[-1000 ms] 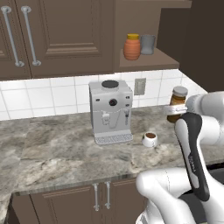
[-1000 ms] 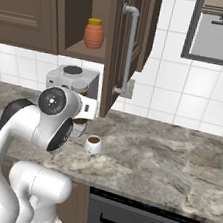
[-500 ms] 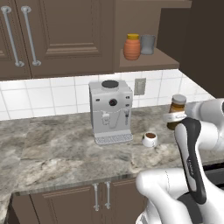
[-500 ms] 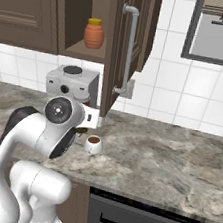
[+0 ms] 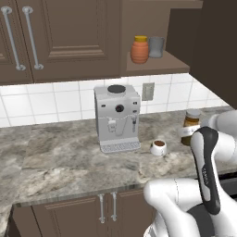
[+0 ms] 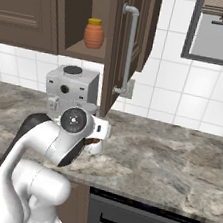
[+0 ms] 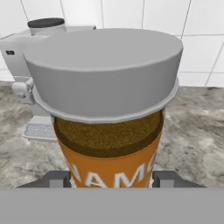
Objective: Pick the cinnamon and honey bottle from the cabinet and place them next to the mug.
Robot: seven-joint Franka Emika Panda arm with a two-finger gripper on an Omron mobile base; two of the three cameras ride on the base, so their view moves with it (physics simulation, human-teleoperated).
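A: Starting at the left of the left base view, what's there?

B: The cabinet [image 5: 69, 37] with its panelled doors and long silver handles. Right of the doors is the open niche, where the honey bottle [image 5: 139, 49] stands beside a plain grey cup [image 5: 156, 46].

A: And below, on the counter [image 5: 55, 157]?

B: A grey coffee machine [image 5: 117, 118] against the tiles. Just right of its tray sits the mug [image 5: 159, 147], dark liquid inside. Further right, near the mug but apart from it, is the cinnamon [image 5: 190, 126], upright, with the white arm partly in front of it.

A: Is the cinnamon resting on the counter?

B: I cannot tell; its base is hidden.

A: What about the claw?

B: In the hand view the gripper [image 7: 112, 178] is clamped on the cinnamon [image 7: 109, 144], a dark finger [image 7: 59, 178] pressed to each side of the orange label, grey lid on top. The coffee machine [image 7: 33, 70] stands behind to the left.

A: From the right base view?

B: The honey bottle [image 6: 94, 33] is in the niche, left of the open cabinet door.
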